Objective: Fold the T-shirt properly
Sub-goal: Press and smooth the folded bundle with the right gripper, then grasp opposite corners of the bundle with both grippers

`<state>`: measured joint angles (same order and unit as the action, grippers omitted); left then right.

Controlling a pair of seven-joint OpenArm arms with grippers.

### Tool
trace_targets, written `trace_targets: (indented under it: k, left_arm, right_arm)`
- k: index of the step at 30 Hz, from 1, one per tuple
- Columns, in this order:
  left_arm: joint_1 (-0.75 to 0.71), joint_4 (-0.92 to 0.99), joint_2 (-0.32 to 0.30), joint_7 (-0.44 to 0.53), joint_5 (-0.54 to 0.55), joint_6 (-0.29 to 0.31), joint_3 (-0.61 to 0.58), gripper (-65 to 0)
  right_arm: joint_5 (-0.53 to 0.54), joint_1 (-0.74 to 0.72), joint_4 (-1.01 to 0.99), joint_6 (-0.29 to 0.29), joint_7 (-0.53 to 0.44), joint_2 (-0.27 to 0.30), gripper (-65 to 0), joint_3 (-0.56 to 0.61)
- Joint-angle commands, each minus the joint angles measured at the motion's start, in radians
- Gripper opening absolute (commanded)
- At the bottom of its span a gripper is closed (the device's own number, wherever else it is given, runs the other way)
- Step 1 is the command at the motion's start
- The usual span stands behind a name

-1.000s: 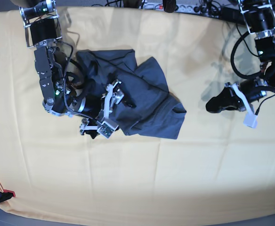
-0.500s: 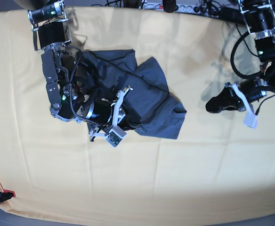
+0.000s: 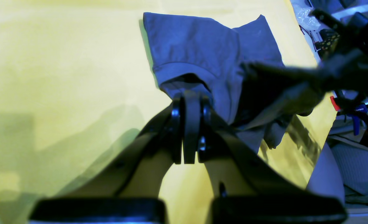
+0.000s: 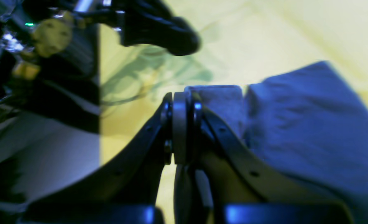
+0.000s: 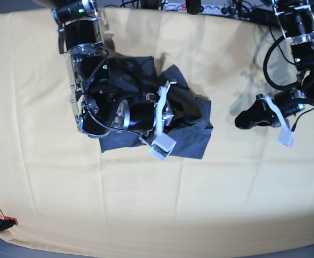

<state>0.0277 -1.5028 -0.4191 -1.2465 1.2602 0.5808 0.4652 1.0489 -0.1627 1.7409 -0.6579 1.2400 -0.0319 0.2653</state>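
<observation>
The dark slate-blue T-shirt (image 5: 192,138) lies bunched on the yellow tablecloth (image 5: 146,204), left of centre. My right gripper (image 5: 197,110) hovers over the shirt's right part. Its jaws are pressed together in the right wrist view (image 4: 181,124), with a strip of shirt cloth (image 4: 296,124) at the fingertips. My left gripper (image 5: 242,120) is shut and empty above bare cloth, a short way right of the shirt. In the left wrist view its closed fingertips (image 3: 188,124) point at the shirt's sleeve hem (image 3: 196,43).
A power strip and cables (image 5: 216,7) lie along the table's back edge. A red clamp (image 5: 8,220) sits at the front left corner. My right arm's bulk (image 5: 100,107) covers the shirt's left half.
My right arm has swept to the right across the shirt, carrying cloth with it, so the shirt is now more bunched toward its right side. My left arm has not moved.
</observation>
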Motion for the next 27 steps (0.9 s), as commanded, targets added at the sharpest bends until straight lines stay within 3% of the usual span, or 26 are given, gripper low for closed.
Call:
trace_targets:
  k: [1,6,10,11,15,17,20,22,23,25,26,27]
  left_arm:
    - [0.016,-0.015,-0.019,0.018,0.032,0.003,0.005,-65.0]
    - [0.017,-0.015,-0.019,0.018,0.033,0.003,0.005,-65.0]
    - [0.017,-0.015,-0.019,0.018,0.039,0.003,0.005,-65.0]
    - [0.017,-0.015,-0.019,0.018,0.04,0.003,0.005,-65.0]
    - [0.017,-0.014,-0.019,0.018,0.05,0.003,0.005,-65.0]
    - [0.017,-0.015,-0.019,0.01,0.087,0.003,0.005,-65.0]
    - [0.018,-0.015,-0.022,-0.006,0.138,0.004,0.005,-65.0]
    - [0.018,-0.015,-0.025,-0.047,0.187,0.035,0.005,-65.0]
    - [0.018,-0.015,-0.027,-0.077,0.223,0.058,0.005,-65.0]
    - [0.018,-0.021,-0.037,-0.128,0.223,0.078,0.005,-65.0]
    - [0.019,-0.035,-0.042,-0.144,0.223,0.083,0.002,-65.0]
    - [0.019,-0.055,-0.053,-0.15,0.223,0.091,-0.009,-65.0]
  right_arm:
    - [0.057,-0.012,0.019,-0.005,0.001,-0.023,-65.0,-0.002]
    - [0.157,0.019,0.019,-0.01,0.114,-0.079,-65.0,0.024]
    - [0.152,0.035,0.019,-0.04,0.141,-0.082,-65.0,0.091]
    - [0.153,0.035,0.019,-0.04,0.156,-0.082,-60.1,0.108]
    - [0.159,0.032,0.019,-0.04,0.156,-0.082,-24.4,0.174]
    - [0.16,0.018,0.025,-0.04,0.156,-0.082,-19.4,0.19]
    - [0.159,-0.012,0.07,-0.04,0.156,-0.081,-20.0,0.192]
    - [0.153,-0.04,0.12,-0.04,0.156,-0.078,-24.8,0.186]
    - [0.145,-0.053,0.145,-0.04,0.156,-0.072,-32.4,0.178]
    - [0.101,-0.081,0.174,-0.04,0.156,-0.058,-56.6,0.149]
    - [0.072,-0.095,0.175,-0.04,0.156,-0.05,-65.0,0.129]
    - [0.042,-0.106,0.174,-0.04,0.156,-0.036,-65.0,0.106]
